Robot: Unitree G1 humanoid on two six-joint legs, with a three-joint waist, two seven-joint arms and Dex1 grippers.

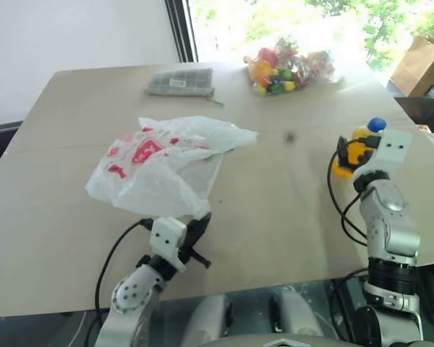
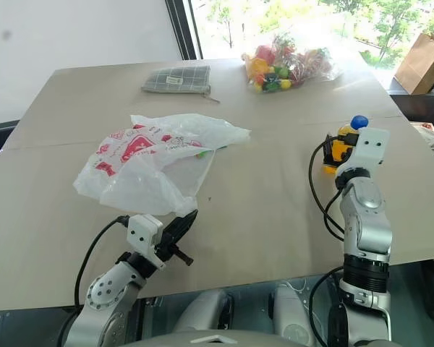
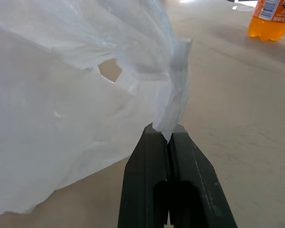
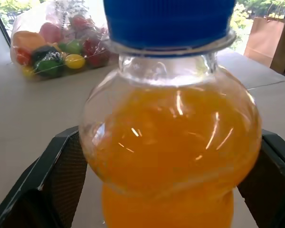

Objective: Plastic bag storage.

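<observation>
Now plastic bag (image 1: 159, 166) edge pinched (tightly) by left gripper (image 1: 195, 231).

plastic bag (image 2: 148, 163) on table (image 2: 275, 181), pouch (image 2: 177, 79) behind

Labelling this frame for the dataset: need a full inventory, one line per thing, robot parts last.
plastic bag: 1, semi-transparent white with red print, lying crumpled left of the table's middle, near edge pinched by the left gripper
orange bottle: 1, orange drink with blue cap, upright at the table's right side, between the right gripper's fingers
clear bag of small items: 1, multicoloured contents, far side of the table by the window
pouch: 1, grey checked, far side, left of the clear bag
paper bag: 1, brown, beyond the table's far right corner
table: 1, light beige
left gripper: 1, black, shut on the bag
right gripper: 1, black, open around the bottle
</observation>
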